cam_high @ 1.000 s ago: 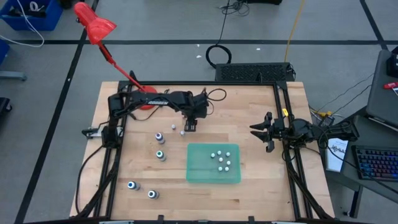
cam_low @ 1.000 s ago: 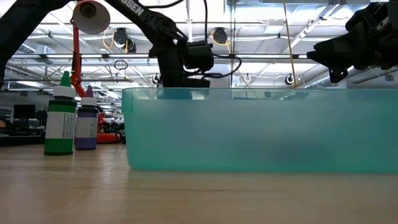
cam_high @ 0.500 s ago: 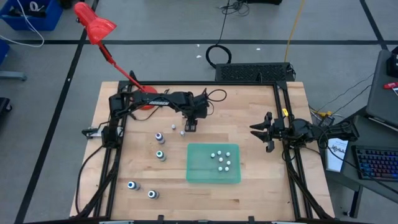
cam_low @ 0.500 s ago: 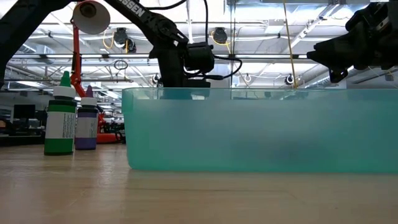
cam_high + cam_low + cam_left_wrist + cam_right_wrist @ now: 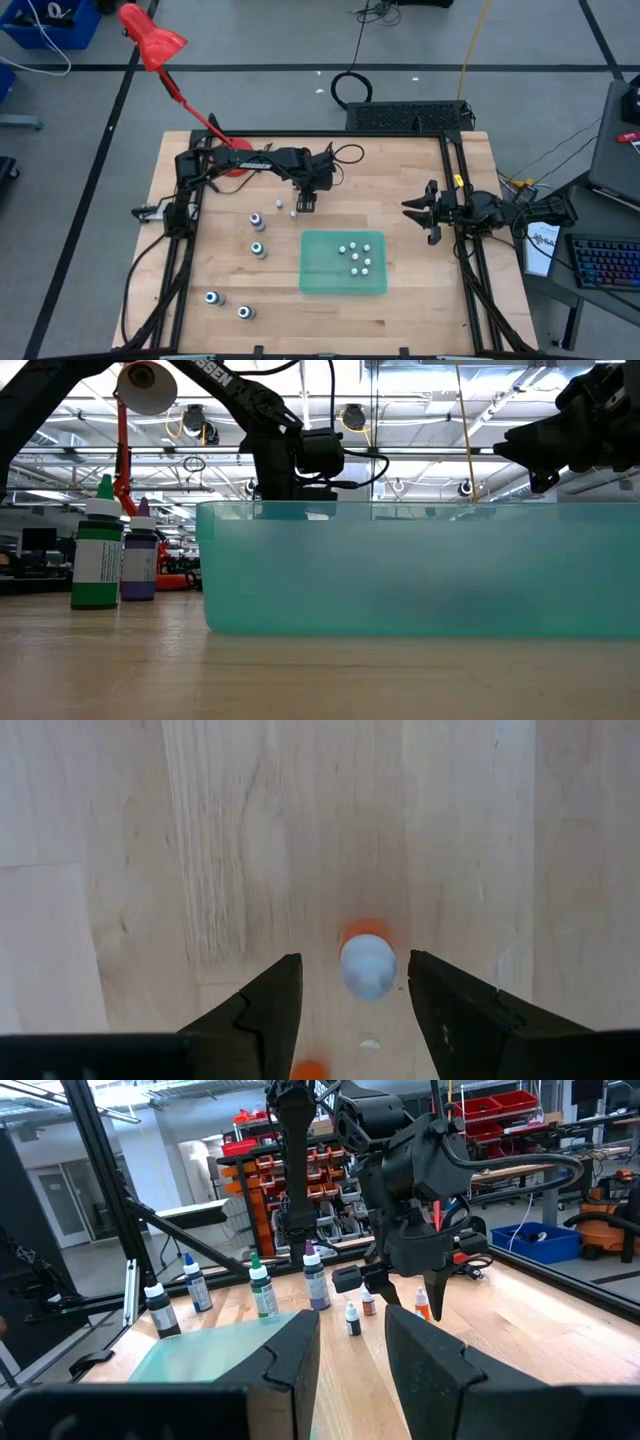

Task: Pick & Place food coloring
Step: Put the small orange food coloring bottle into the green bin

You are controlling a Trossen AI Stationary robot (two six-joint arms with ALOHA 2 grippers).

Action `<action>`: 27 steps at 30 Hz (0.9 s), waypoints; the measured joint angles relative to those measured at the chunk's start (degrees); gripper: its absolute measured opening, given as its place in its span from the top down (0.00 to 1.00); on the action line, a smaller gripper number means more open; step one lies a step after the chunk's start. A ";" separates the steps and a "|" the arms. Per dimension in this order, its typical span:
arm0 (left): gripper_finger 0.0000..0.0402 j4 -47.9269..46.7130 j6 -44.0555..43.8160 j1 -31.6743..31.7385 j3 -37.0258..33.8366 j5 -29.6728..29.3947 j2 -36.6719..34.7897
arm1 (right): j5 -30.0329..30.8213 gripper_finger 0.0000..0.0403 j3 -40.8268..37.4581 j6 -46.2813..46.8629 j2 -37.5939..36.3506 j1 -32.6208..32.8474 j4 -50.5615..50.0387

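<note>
My left gripper [image 5: 307, 205] hangs pointing down over the table's far middle, open. A tiny whitish bottle with an orange body [image 5: 368, 967] stands upright on the wood between its fingers; gaps show on both sides. Two more tiny bottles [image 5: 280, 205] [image 5: 293, 213] stand just left of it. The teal tray [image 5: 312, 283] near the middle holds several tiny white bottles [image 5: 358, 258]. Several bigger bottles [image 5: 256, 220] [image 5: 259, 249] [image 5: 212, 297] stand left of the tray. My right gripper [image 5: 413, 209] waits open at the right edge.
A red lamp [image 5: 150, 40] leans over the far left corner, its base by the left arm. In the low view a green bottle [image 5: 97, 555] and a purple one [image 5: 139, 560] stand left of the tray wall [image 5: 400, 570]. Bare wood lies between tray and right arm.
</note>
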 joint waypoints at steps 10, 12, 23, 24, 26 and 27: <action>0.54 -0.70 -0.76 0.00 0.00 0.52 0.04 | 0.00 0.74 0.00 0.00 0.00 0.02 0.00; 0.54 -0.84 -0.83 0.00 0.00 0.55 0.04 | -0.02 0.74 0.00 0.00 0.00 0.00 0.00; 0.54 -0.82 -0.82 0.00 0.00 0.52 0.07 | -0.02 0.74 0.00 0.00 0.00 0.02 0.00; 0.54 -0.82 -0.83 0.00 0.00 0.52 0.07 | 0.00 0.74 0.00 0.01 0.00 0.02 0.00; 0.54 -0.80 -0.83 0.00 0.00 0.52 0.09 | 0.00 0.74 0.00 0.02 0.00 0.01 0.00; 0.54 -0.80 -0.83 0.00 0.00 0.52 0.09 | 0.00 0.74 0.00 0.02 0.00 0.00 0.00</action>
